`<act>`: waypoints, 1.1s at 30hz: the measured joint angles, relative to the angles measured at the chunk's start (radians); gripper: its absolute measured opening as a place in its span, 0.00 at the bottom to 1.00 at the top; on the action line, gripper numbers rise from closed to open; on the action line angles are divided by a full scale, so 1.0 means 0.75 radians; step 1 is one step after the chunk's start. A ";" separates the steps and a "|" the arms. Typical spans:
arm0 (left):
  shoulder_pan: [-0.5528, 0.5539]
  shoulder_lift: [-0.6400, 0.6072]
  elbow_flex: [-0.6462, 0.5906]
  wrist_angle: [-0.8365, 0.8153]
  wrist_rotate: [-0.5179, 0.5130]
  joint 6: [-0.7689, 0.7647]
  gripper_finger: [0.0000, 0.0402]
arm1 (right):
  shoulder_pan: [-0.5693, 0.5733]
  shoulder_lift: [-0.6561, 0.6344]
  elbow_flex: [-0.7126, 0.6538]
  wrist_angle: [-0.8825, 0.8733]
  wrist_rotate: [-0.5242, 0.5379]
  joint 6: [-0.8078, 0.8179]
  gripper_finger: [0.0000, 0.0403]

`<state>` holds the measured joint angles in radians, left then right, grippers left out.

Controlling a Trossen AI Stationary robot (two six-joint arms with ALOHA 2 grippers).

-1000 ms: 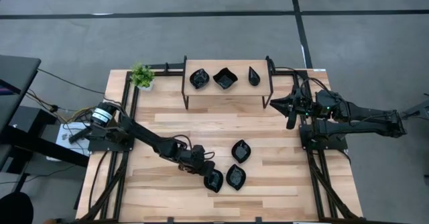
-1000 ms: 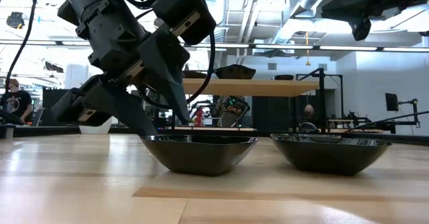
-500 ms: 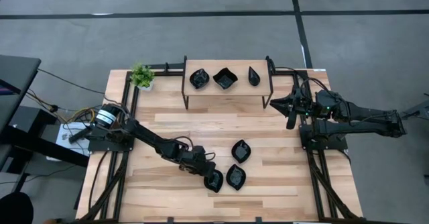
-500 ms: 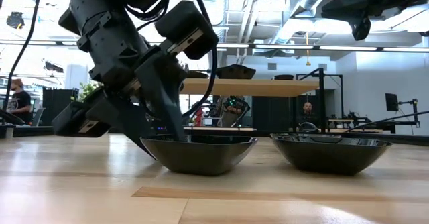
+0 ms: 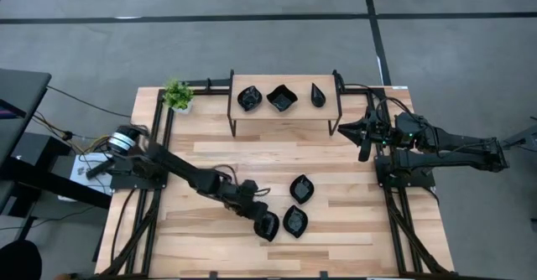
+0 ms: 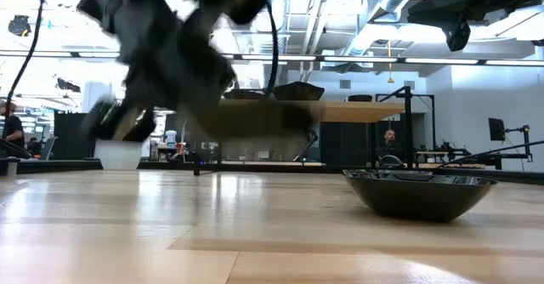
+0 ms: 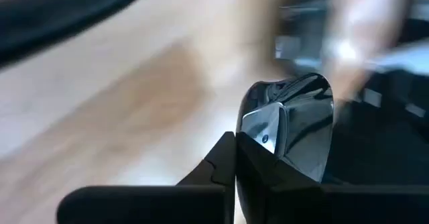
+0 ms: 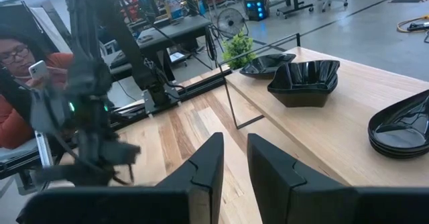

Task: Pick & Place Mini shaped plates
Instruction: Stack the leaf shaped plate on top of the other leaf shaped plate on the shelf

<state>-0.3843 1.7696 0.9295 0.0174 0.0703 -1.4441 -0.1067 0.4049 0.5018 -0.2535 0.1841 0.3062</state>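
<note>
The left claw [image 5: 262, 222] is clamped on the rim of a small glossy black dish [image 5: 268, 227], lifted clear of the pale wooden table [image 5: 210, 167], another black dish [image 5: 295, 220] sitting just beside it, while the right claw [image 5: 362, 150] waits, fingers apart, well off beside the raised wooden shelf [image 5: 285, 113].

The plates [image 5: 301, 188] are glossy black, mirror-smooth. The table [image 5: 336, 158] is pale planked wood with a slight sheen, the shelf a plain pale board. Both arms [image 5: 193, 178] look matt dark metal or plastic. The floor [image 5: 252, 37] is dull grey.
</note>
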 joint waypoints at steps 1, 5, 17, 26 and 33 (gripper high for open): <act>0.006 -0.044 0.000 0.002 -0.001 0.046 0.01 | 0.000 0.000 0.000 0.000 0.000 0.001 0.16; 0.045 -0.269 0.000 -0.017 -0.054 0.231 0.01 | 0.000 0.000 0.000 0.000 0.000 0.001 0.16; 0.508 -0.856 0.001 -0.391 -0.084 0.602 0.01 | 0.000 0.001 0.000 0.002 0.000 -0.002 0.16; 0.938 -0.773 0.215 -0.595 0.213 0.942 0.01 | -0.001 0.001 0.000 0.010 0.001 -0.002 0.16; 1.292 -0.485 0.611 -0.998 0.399 1.396 0.01 | -0.001 0.000 0.000 0.010 0.001 -0.002 0.16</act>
<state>0.5850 1.4059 1.3880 -0.7312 0.3695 -0.3973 -0.1078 0.4053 0.5018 -0.2459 0.1848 0.3046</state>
